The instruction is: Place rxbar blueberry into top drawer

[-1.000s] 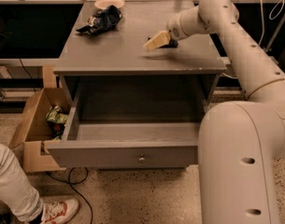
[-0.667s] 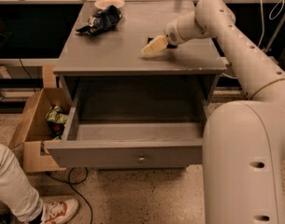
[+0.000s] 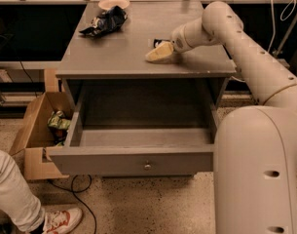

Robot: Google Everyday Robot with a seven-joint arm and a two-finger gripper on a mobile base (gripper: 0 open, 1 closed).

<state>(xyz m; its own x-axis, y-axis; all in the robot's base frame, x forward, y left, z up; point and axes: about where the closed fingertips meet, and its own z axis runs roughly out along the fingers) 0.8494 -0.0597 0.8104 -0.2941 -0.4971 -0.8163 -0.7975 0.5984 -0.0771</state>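
A crumpled dark chip bag (image 3: pixel 103 22) is lying on the far left part of the grey table (image 3: pixel 123 57), and a pale shallow dish (image 3: pixel 114 4) is sitting just behind it at the back edge. The gripper (image 3: pixel 160 52) is hanging low over the table's right part, well apart from the bag. Left of the table, an open cardboard box (image 3: pixel 35 164) is standing on the speckled floor (image 3: pixel 157 204), holding a green packet (image 3: pixel 58 121). A black cable (image 3: pixel 84 204) is trailing across the floor near a person's pale-trousered leg (image 3: pixel 11 194) and white-and-red sneaker (image 3: pixel 60 220).
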